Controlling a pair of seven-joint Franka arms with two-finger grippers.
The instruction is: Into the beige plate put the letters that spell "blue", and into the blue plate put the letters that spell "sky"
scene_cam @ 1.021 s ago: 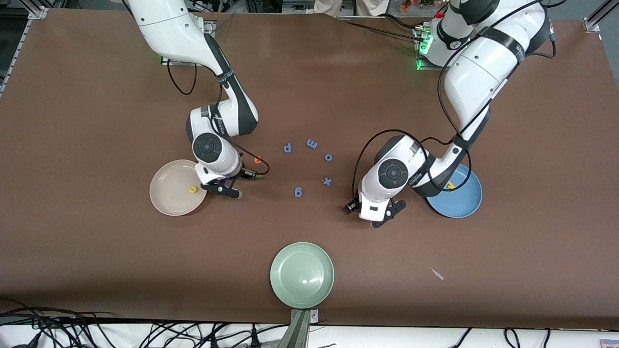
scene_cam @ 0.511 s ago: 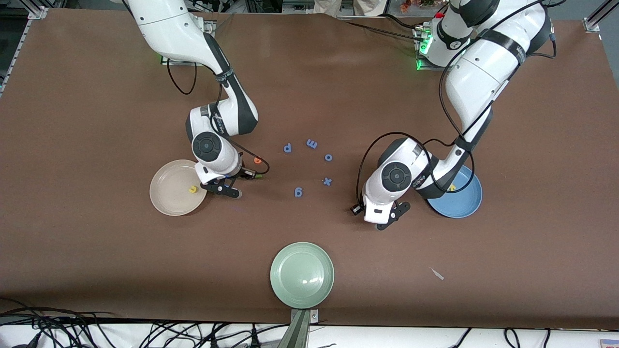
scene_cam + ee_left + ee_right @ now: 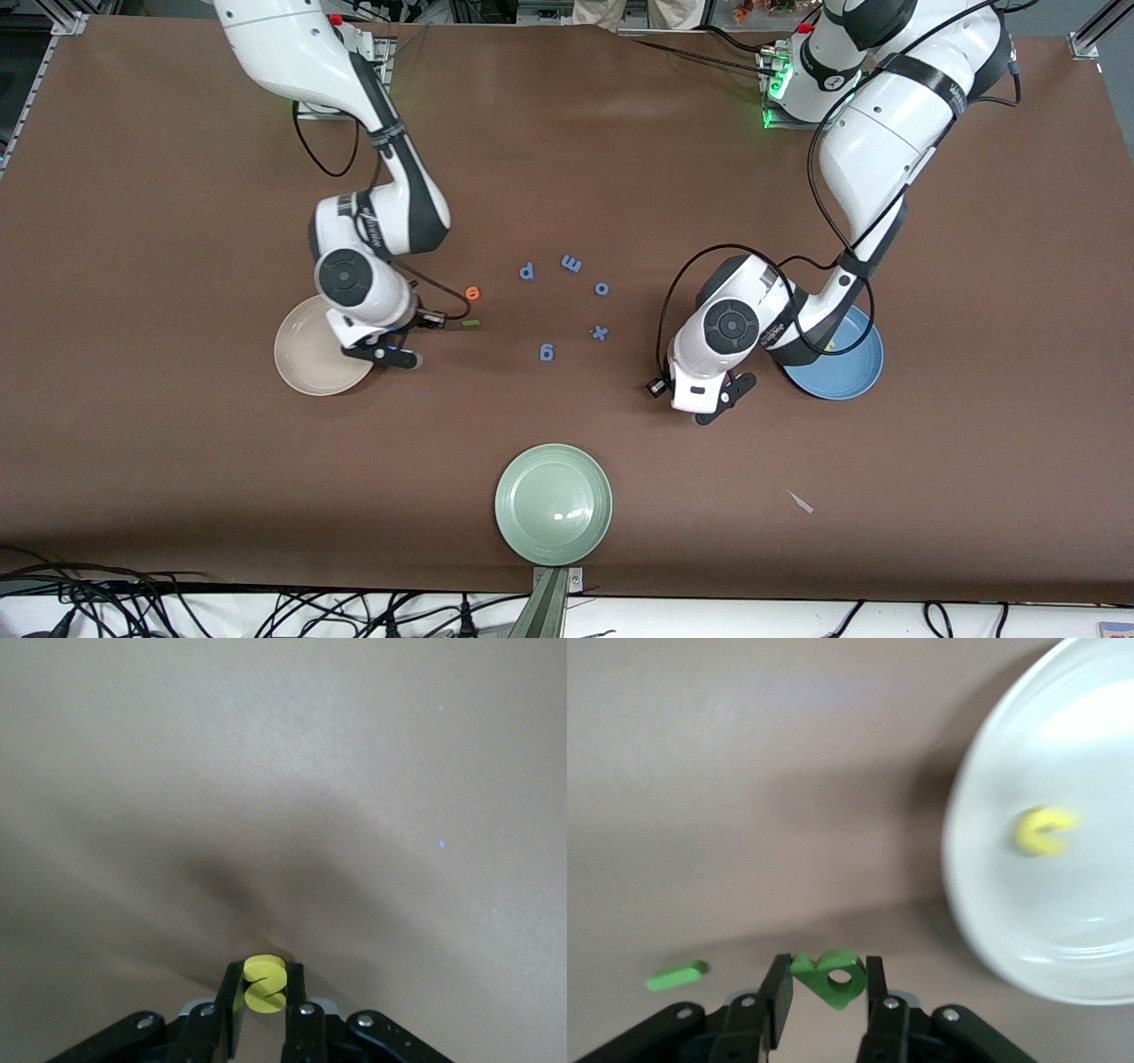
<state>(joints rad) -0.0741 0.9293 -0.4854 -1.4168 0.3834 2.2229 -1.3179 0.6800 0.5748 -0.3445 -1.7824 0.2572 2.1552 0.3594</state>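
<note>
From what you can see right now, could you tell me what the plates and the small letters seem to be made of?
Green plate: glossy, likely plastic or glazed ceramic; it shows a bright highlight. Beige plate and blue plate: smooth, probably the same. Green b and yellow s: thick, matte, perhaps foam or soft plastic.

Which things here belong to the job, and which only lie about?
Job: beige plate, blue plate, orange e, green bar l, yellow u, green b held by right gripper, yellow s held by left gripper.
Lying about: five blue letters, pale green plate.
</note>
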